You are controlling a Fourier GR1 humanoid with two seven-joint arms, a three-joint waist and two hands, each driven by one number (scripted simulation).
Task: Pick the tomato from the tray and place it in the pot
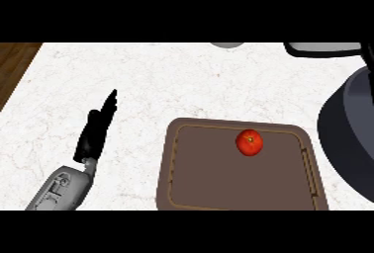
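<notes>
A red tomato (250,142) lies on the brown tray (197,173), toward its far right part. The dark pot (349,133) shows at the right edge, partly cut off by the view. My left hand (97,129) rests on the white counter left of the tray, its fingers straight and pointing away, holding nothing. A hand's width of counter separates it from the tray. My right hand does not show.
The white marble counter (168,79) stretches far and left of the tray. A wooden floor strip (13,64) shows past the counter's left edge. A grey object (228,45) and a black-rimmed item (321,49) sit at the far edge.
</notes>
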